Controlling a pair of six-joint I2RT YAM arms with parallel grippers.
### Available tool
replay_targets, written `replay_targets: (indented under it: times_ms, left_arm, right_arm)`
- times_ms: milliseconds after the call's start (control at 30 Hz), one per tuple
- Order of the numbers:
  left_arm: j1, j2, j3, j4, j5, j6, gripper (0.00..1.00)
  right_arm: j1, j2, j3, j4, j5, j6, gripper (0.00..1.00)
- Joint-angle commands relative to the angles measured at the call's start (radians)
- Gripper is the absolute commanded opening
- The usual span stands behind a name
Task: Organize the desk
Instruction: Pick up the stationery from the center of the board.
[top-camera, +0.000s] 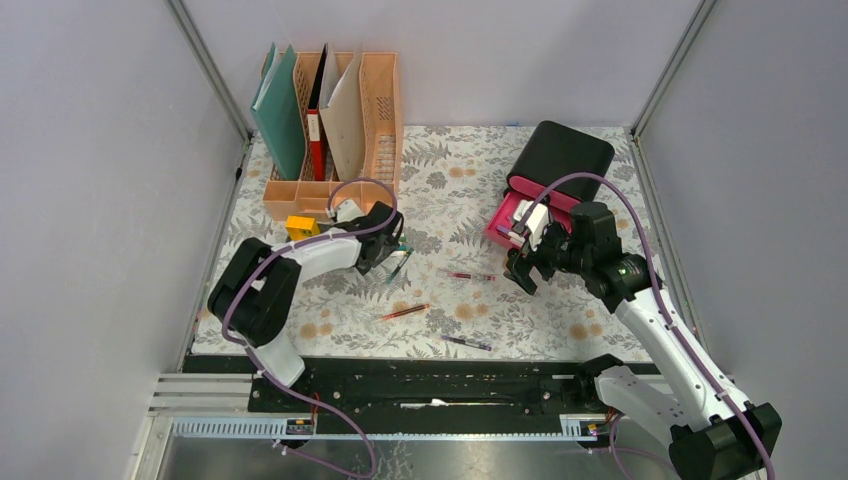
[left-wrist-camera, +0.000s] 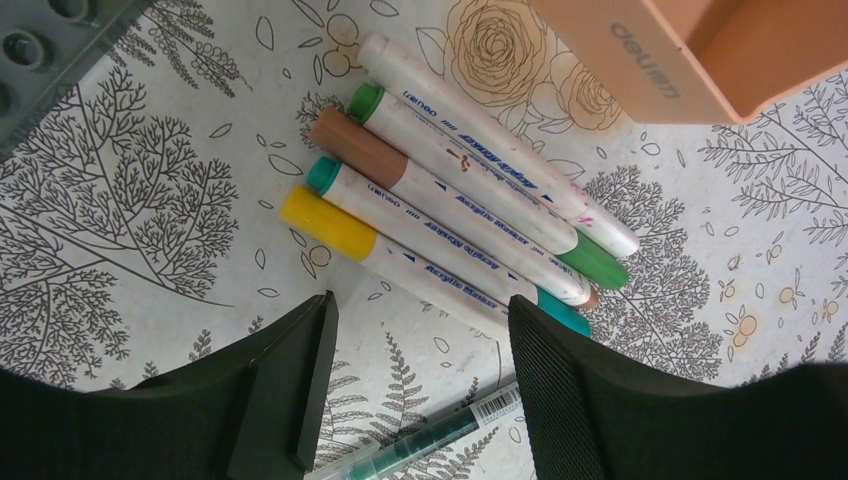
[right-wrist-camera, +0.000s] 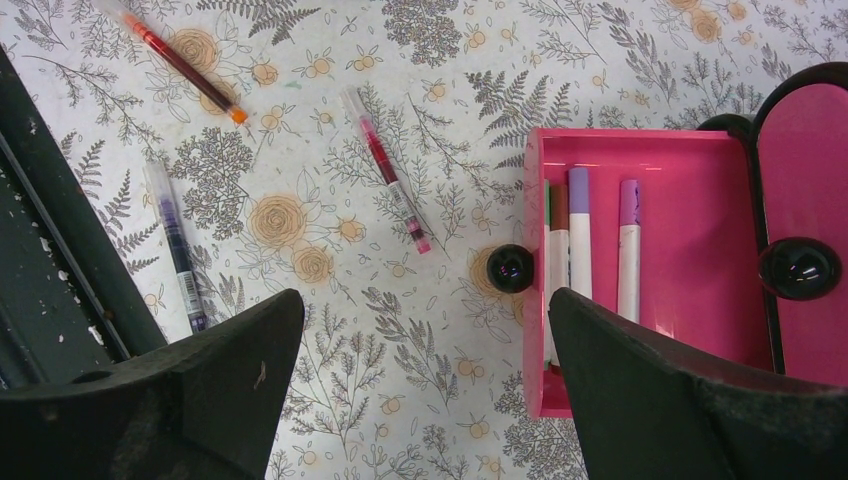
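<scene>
Fern-printed cloth is covering the desk (top-camera: 450, 190), which is spanning the floor between grey walls. At left, a peach rack (top-camera: 383, 110) is holding folders (top-camera: 280, 110). The left gripper (left-wrist-camera: 420, 330), fingers spread, is hovering over five markers (left-wrist-camera: 450, 190) by the rack's corner, a cluster only its wrist camera is resolving. Loose pens (top-camera: 405, 311) are lying mid-desk. The right gripper (right-wrist-camera: 425, 320), likewise spread, is hanging beside the black box (top-camera: 560, 150) and its open pink drawer (right-wrist-camera: 700, 260), where the wrist view is showing stowed markers (right-wrist-camera: 580, 230).

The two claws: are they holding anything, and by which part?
Nothing is held. The left gripper hangs open over the markers; the right gripper hangs open by the pink drawer.
</scene>
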Motion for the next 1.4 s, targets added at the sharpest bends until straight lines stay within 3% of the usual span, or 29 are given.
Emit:
replay_targets:
  times_ms: [0,300,467,933,1067,1233,1367]
  left_arm:
    - [0.01,0.034,0.044,-0.05,-0.016,-0.021,0.68]
    - [0.01,0.104,0.111,-0.167,-0.014,-0.017,0.61]
    - [0.01,0.107,0.096,-0.168,-0.014,-0.017,0.47]
    - [0.009,-0.04,-0.041,-0.165,-0.069,0.029,0.3]
    - [0.009,-0.057,-0.065,-0.167,-0.089,0.081,0.18]
    - [0.009,-0.027,-0.07,-0.17,-0.075,0.114,0.19]
    - [0.009,0.009,-0.063,-0.17,-0.058,0.127,0.37]
  right_arm:
    - [-0.009,-0.004,0.0,0.033,0.014,-0.016,1.0]
    - [-0.011,-0.006,-0.001,0.035,0.015,-0.015,1.0]
    - [-0.011,-0.005,-0.001,0.035,0.015,-0.016,1.0]
    - [-0.011,-0.007,-0.001,0.035,0.014,-0.015,1.0]
    - [-0.012,-0.006,-0.001,0.036,0.012,-0.016,1.0]
    - [-0.012,-0.007,0.001,0.035,0.011,-0.016,1.0]
    - [-0.013,-0.005,-0.001,0.035,0.011,-0.015,1.0]
